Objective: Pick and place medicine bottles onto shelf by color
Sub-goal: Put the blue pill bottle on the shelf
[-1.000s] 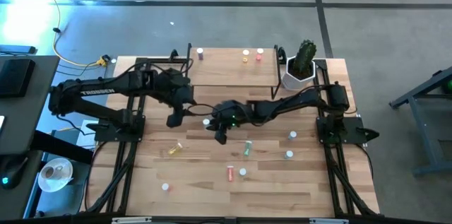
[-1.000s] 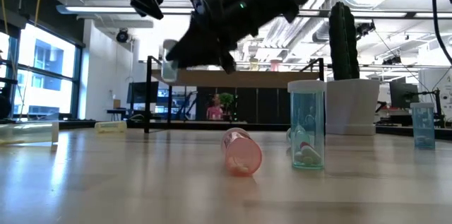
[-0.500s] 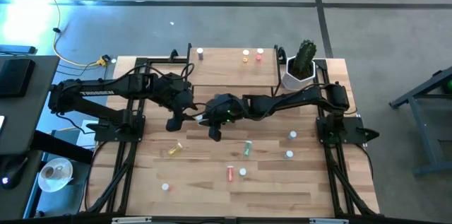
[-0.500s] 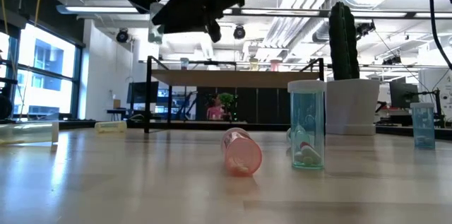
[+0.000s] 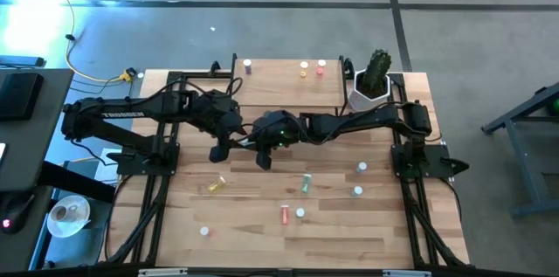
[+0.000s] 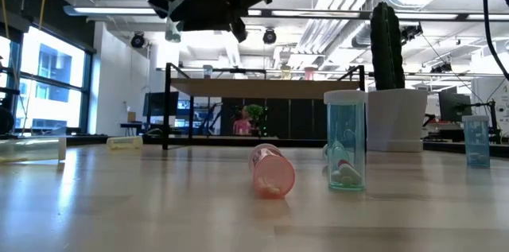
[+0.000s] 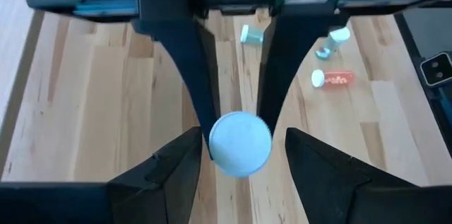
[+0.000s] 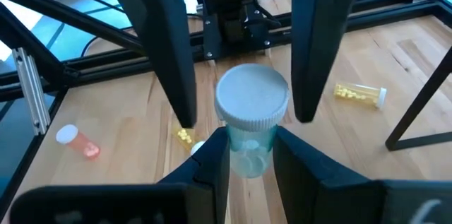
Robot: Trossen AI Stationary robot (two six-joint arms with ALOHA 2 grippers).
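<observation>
Both arms meet mid-table, the left gripper (image 5: 229, 145) and right gripper (image 5: 253, 144) tip to tip.

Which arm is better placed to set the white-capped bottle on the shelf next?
Probably the right: the right fingers grip the bottle, while the left fingers stand open beside it, holding nothing. The shelf lies near both.

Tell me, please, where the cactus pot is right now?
In the high view the cactus pot stands at the table's far right corner, just right of the shelf, behind the right arm.
</observation>
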